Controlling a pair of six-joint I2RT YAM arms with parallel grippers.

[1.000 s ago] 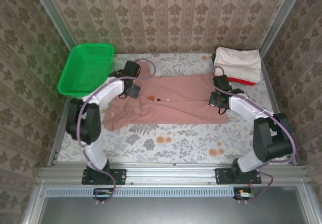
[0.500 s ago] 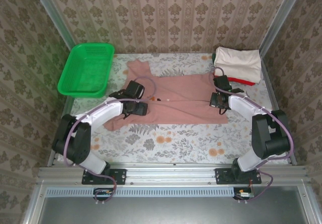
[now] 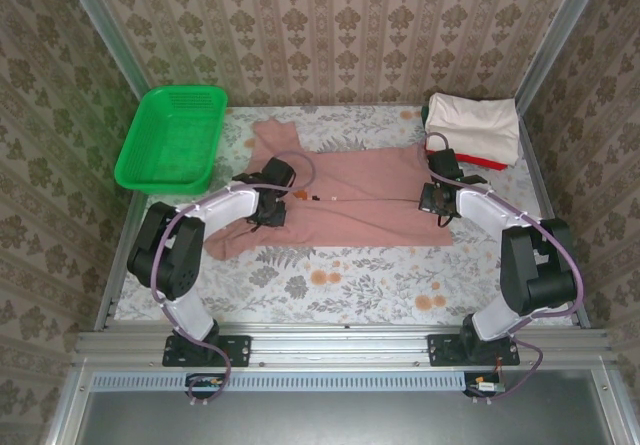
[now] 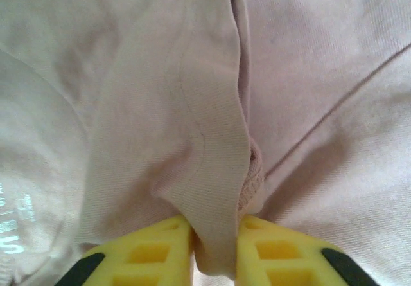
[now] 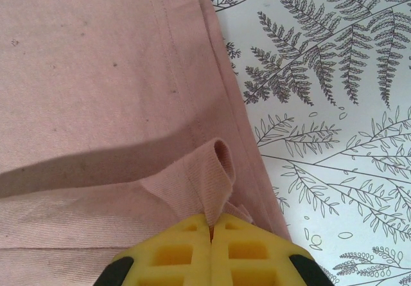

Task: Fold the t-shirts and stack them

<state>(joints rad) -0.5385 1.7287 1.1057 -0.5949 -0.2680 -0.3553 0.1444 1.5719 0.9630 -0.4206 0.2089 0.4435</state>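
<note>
The dusty-pink t-shirt [image 3: 345, 197] lies spread across the middle of the table, a sleeve pointing toward the back left. My left gripper [image 3: 268, 210] is over its left part, closing on a bunched fold of the pink t-shirt [image 4: 212, 170] between the yellow fingers [image 4: 154, 254]. My right gripper [image 3: 437, 200] sits at the shirt's right hem, shut on a small pinched loop of the pink t-shirt's hem [image 5: 215, 177]. The cream folded t-shirt [image 3: 474, 125] rests on the red one [image 3: 473, 160] at the back right corner.
A green mesh basket [image 3: 172, 137] stands at the back left beside the shirt's sleeve. The floral tablecloth [image 3: 340, 280] lies bare in front of the shirt. Metal frame rails [image 3: 340, 340] border the near edge.
My left gripper swung from the shirt's back-left area toward the front, then settled slightly back over the left part. The right gripper has stayed at the hem.
</note>
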